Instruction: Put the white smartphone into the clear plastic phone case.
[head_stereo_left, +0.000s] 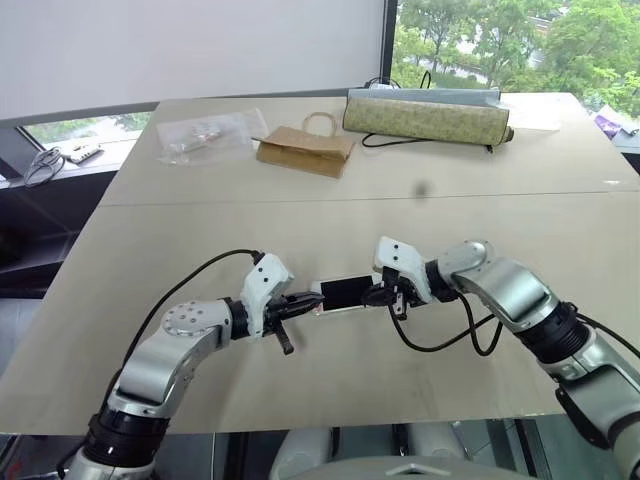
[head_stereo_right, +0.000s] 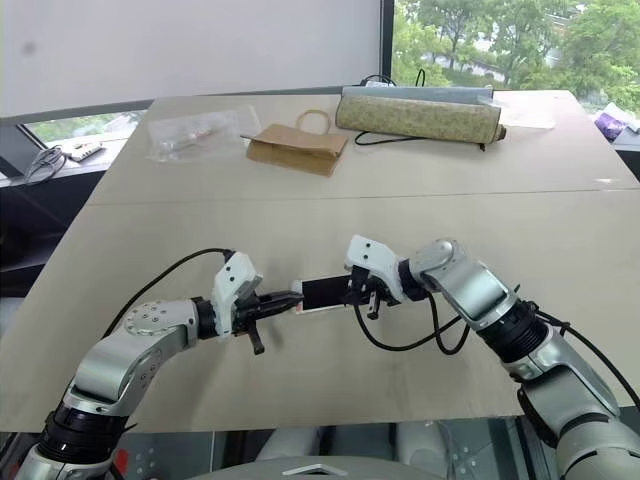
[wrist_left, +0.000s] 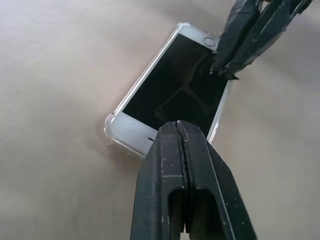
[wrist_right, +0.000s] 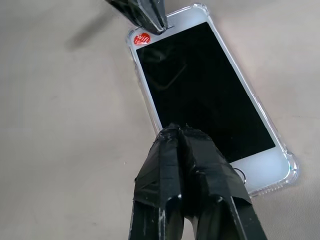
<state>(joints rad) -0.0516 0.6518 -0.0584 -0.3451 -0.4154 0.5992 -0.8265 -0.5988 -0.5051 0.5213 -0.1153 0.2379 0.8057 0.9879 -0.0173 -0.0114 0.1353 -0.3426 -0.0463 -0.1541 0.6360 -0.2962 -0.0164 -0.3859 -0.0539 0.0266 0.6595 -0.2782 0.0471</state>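
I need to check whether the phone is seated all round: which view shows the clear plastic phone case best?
The right wrist view: the clear plastic phone case shows as a transparent rim with bumper corners around the white smartphone. The left wrist view shows one end's corners, the far end partly hidden. In the eye views the case cannot be made out.

I work in what looks like an office: a broad beige table beside big windows with a white blind, trees outside.

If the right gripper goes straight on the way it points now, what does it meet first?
Most likely the black screen of the white smartphone, which lies directly ahead of the right gripper; its jaws are shut.
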